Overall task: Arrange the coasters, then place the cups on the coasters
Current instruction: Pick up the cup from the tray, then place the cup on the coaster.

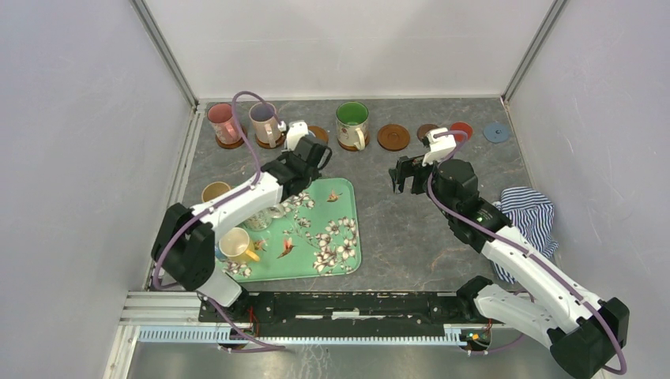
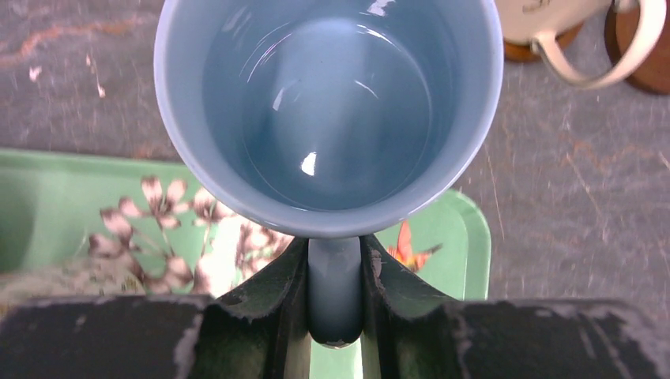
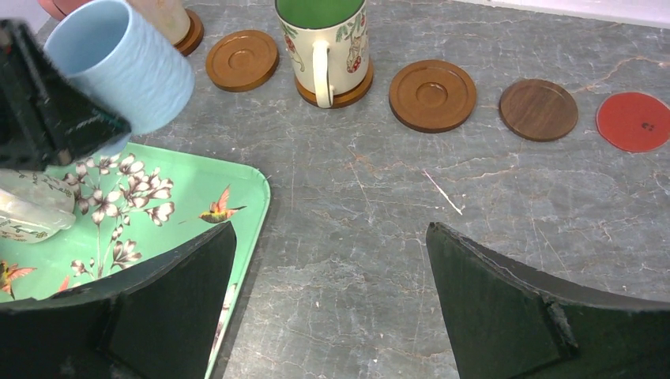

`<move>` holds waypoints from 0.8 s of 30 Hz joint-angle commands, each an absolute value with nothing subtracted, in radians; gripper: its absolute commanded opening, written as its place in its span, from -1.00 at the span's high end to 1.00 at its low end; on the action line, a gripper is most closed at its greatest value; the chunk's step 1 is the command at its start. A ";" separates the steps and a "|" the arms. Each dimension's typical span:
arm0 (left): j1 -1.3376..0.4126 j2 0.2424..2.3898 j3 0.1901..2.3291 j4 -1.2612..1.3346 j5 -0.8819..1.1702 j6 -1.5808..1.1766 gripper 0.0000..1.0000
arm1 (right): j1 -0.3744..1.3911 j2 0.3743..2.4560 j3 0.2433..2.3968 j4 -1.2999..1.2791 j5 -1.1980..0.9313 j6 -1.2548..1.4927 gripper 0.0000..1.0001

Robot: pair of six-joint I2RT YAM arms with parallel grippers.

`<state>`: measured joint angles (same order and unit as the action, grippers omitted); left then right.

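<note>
Your left gripper (image 2: 335,264) is clamped on the handle of the light blue cup (image 2: 328,110). Its fingers (image 2: 261,316) press the handle from either side. The cup's body sticks out past the fingertips, with its open mouth turned back toward the wrist camera.

From the right wrist view, the cup hangs tilted, clear of the table (image 3: 379,197), above the far edge of the green floral tray (image 3: 251,207). Just beyond the cup lies an empty orange-brown coaster (image 3: 242,59). It sits between the lilac cup (image 1: 265,120), which is on its own coaster, and the green cup (image 3: 322,35), which stands upright on another.

Further right along the same row are a second orange-brown coaster (image 3: 432,95), a dark brown coaster (image 3: 541,109) and a red coaster (image 3: 638,121), each apart from its neighbour.

Your right gripper (image 3: 330,230) hangs over the table to the right of the tray, jaws spread wide with nothing between them.
</note>
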<state>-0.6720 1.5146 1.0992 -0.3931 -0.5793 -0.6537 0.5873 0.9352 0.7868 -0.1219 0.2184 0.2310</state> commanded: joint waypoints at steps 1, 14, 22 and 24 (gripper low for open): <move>-0.593 1.587 1.236 -0.189 -0.542 -0.506 0.96 | 0.589 0.902 0.818 -0.102 0.212 0.240 -0.96; -0.481 1.870 1.472 -0.160 -0.457 -0.369 0.96 | 0.591 0.841 0.844 -0.158 0.221 0.237 -0.96; -0.445 1.997 1.571 -0.166 -0.388 -0.339 0.96 | 0.590 0.807 0.847 -0.187 0.243 0.229 -0.96; -0.442 2.022 1.602 -0.166 -0.376 -0.327 0.96 | 0.591 0.800 0.844 -0.190 0.249 0.228 -0.96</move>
